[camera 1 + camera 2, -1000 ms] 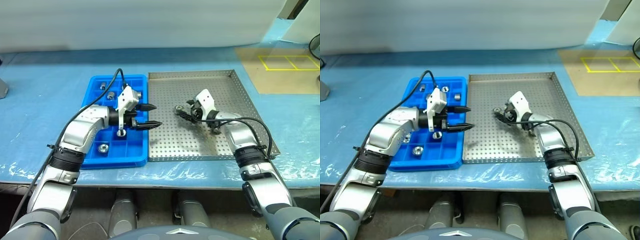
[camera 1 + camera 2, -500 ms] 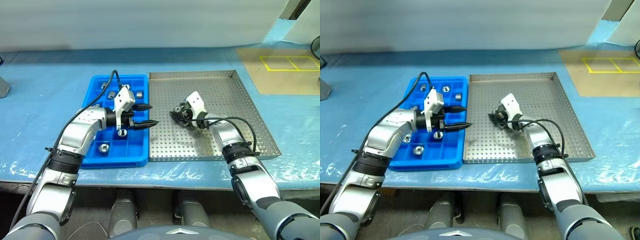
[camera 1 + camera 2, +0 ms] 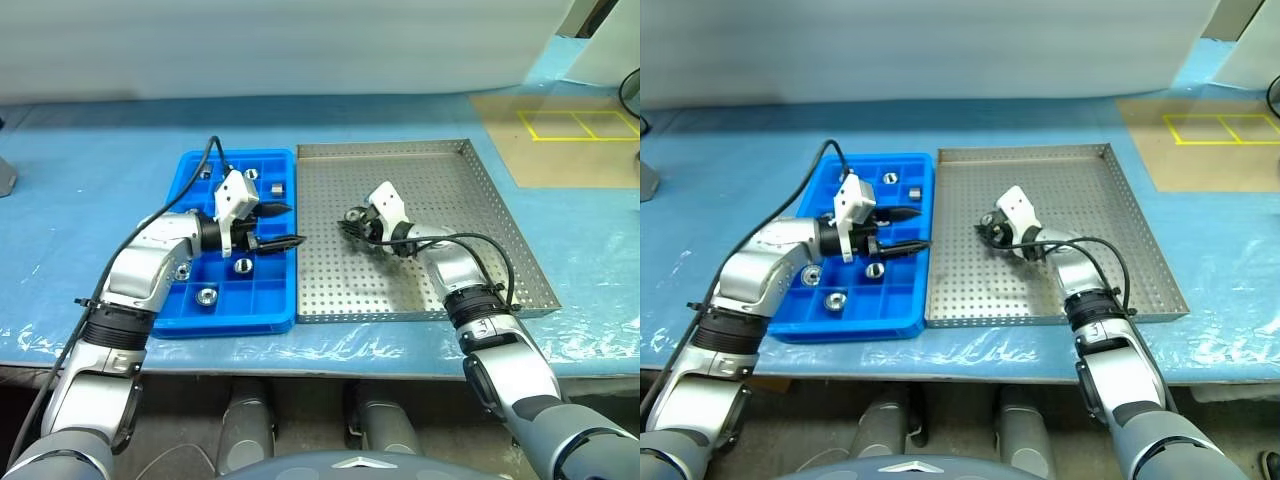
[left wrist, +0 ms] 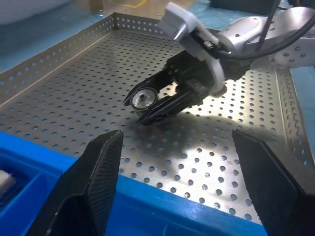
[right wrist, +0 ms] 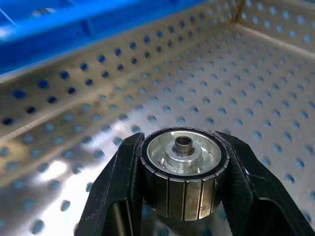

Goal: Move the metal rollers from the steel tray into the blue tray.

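Low over the steel tray (image 3: 455,185), left of its centre, my right gripper (image 3: 349,221) is shut on a metal roller (image 5: 184,164). The right wrist view has its fingers (image 5: 125,177) pressed against both sides of the ribbed silver cylinder. That same roller (image 4: 144,98) sits between the right gripper's black tips in the left wrist view. My left gripper (image 3: 291,224) is open and holds nothing, hovering over the right edge of the blue tray (image 3: 235,322). Several rollers (image 3: 207,295) lie in the blue tray's compartments.
Both trays rest side by side on a table covered in blue sheet (image 3: 90,180). At the far right lies a tan board with yellow marked squares (image 3: 575,125). A black cable (image 3: 212,155) loops above my left arm. The steel tray's raised rim (image 3: 520,235) bounds its right side.
My right gripper closed on the roller and shifted slightly left. The left gripper, still open, drew back to the left, further over the blue tray.
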